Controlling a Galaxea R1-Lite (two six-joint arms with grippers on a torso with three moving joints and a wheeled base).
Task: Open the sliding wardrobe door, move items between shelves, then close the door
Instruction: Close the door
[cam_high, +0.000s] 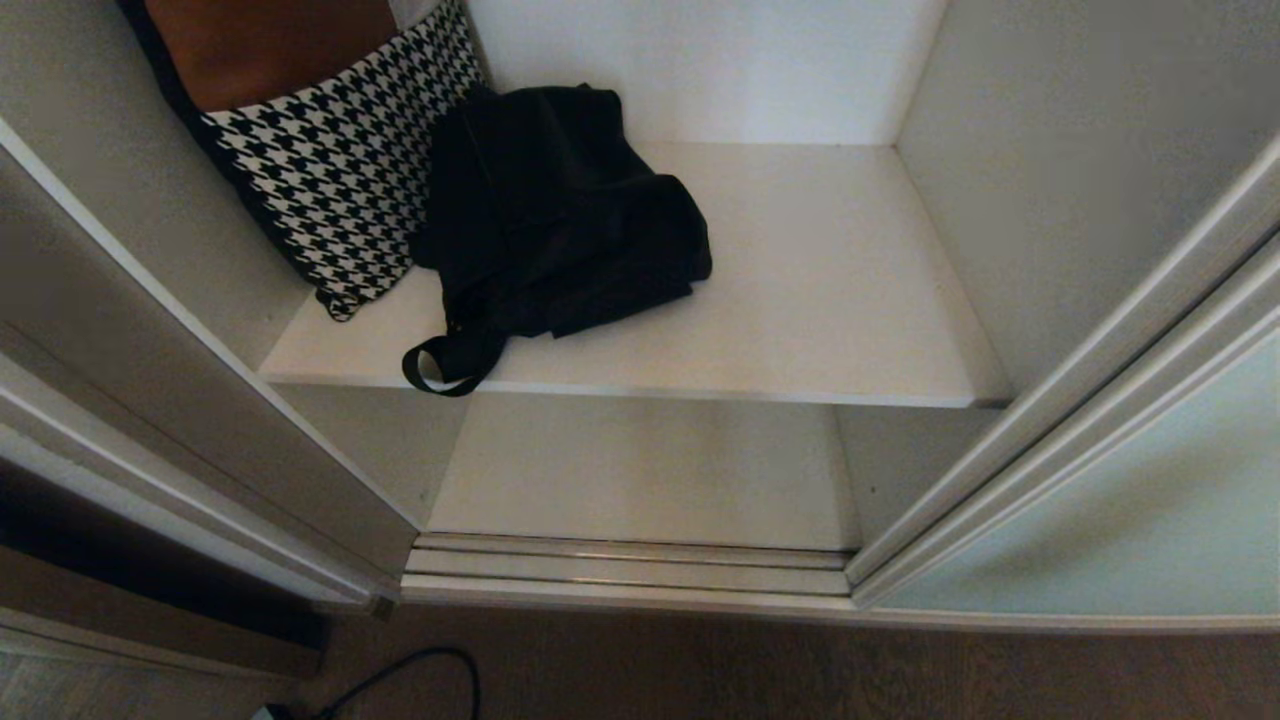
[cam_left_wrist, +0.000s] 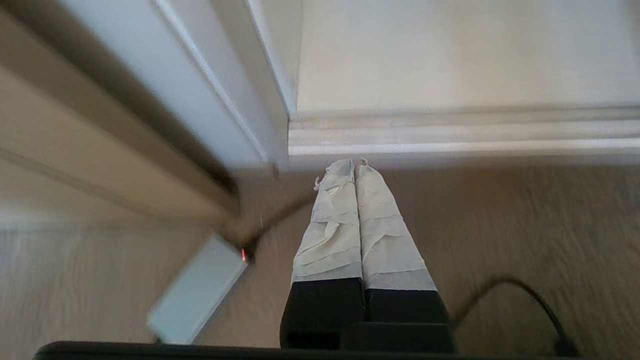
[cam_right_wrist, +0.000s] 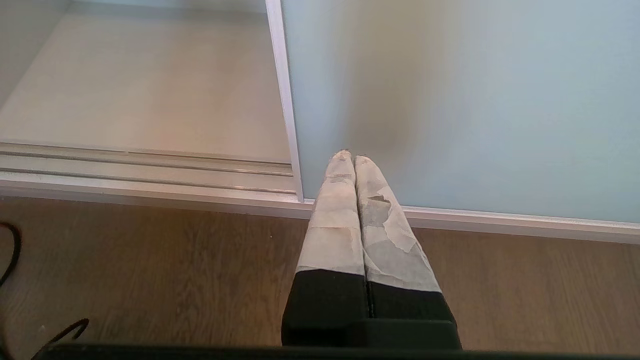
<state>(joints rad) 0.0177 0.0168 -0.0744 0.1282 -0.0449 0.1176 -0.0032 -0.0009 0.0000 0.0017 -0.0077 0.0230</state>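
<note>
The wardrobe stands open. Its mint-green sliding door is pushed to the right and also fills the right wrist view as a door panel. On the upper shelf a houndstooth cushion leans against the left wall, and a floppy black bag lies beside it, a strap hanging over the front edge. The lower shelf is bare. Neither arm shows in the head view. My left gripper is shut and empty above the wood floor near the track. My right gripper is shut and empty before the door.
A ridged cream floor track runs along the wardrobe's front. A brown panel forms part of the houndstooth cushion. A grey power brick and black cable lie on the wood floor, left of the opening.
</note>
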